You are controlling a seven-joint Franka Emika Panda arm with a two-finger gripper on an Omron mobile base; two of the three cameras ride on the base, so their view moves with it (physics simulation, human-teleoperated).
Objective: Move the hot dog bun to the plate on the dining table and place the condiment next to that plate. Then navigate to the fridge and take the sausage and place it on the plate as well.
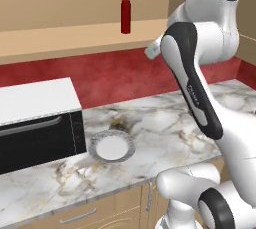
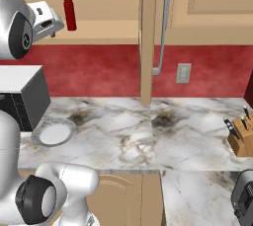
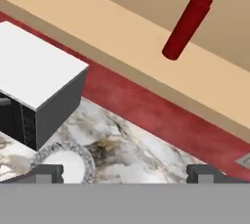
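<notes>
The jaws (image 3: 125, 173) stand wide open at the bottom of the hand view, holding and touching nothing. The condiment (image 3: 188, 21) stands upright on a tan ledge (image 1: 75, 35) at upper right of that view, well apart from them. A pale plate (image 1: 112, 146) lies on the marbled table (image 1: 165, 128), beside a microwave (image 1: 37, 123)

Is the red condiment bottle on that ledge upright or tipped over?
Upright. The condiment stands on its base on the tan ledge, nozzle pointing up; its slant in the hand view is camera roll.
</notes>
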